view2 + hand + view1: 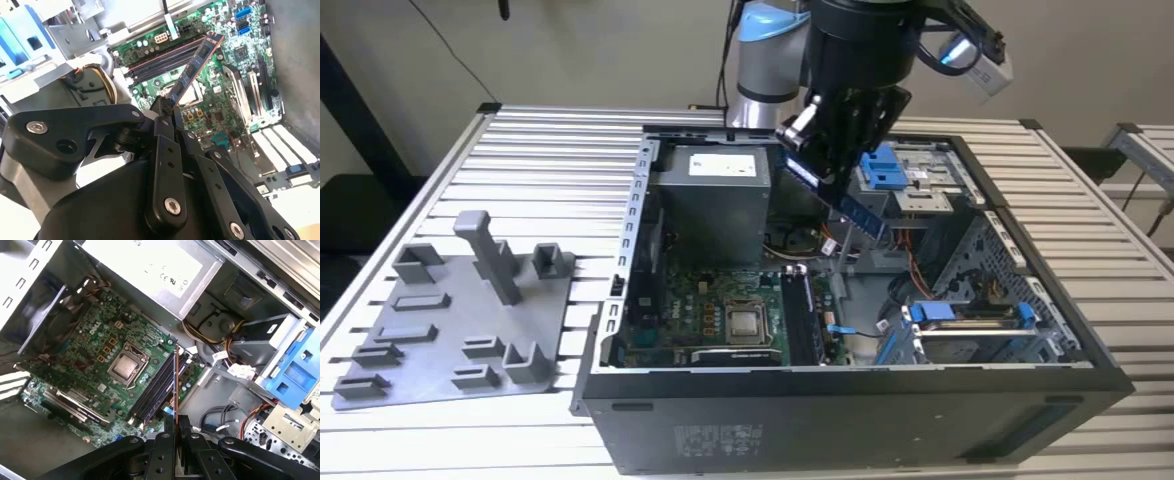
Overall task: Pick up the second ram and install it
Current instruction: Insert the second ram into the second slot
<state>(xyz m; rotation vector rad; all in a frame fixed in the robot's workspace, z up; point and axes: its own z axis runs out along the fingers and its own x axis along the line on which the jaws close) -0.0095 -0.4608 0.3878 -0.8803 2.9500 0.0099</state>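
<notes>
The second ram point(857, 208) is a thin bluish-green stick with dark chips, held tilted in the air over the open computer case point(854, 385). My gripper point(822, 150) is shut on its middle. In the second wrist view the ram point(196, 64) slants out from the gripper point(166, 107) above the motherboard. In the first wrist view the ram point(176, 382) shows edge-on, rising from the gripper point(176, 424) and lined up roughly over the dark memory slots point(156, 390). The slots point(801, 318) lie well below the stick, beside the processor socket point(747, 322).
A grey power-supply box point(710, 195) stands at the back of the case. Blue drive latches point(886, 165) and a drive bay point(963, 315) crowd the exterior view's right. Loose cables point(220, 347) run beside the slots. A grey fixture plate point(454, 325) lies on the slatted table outside the case.
</notes>
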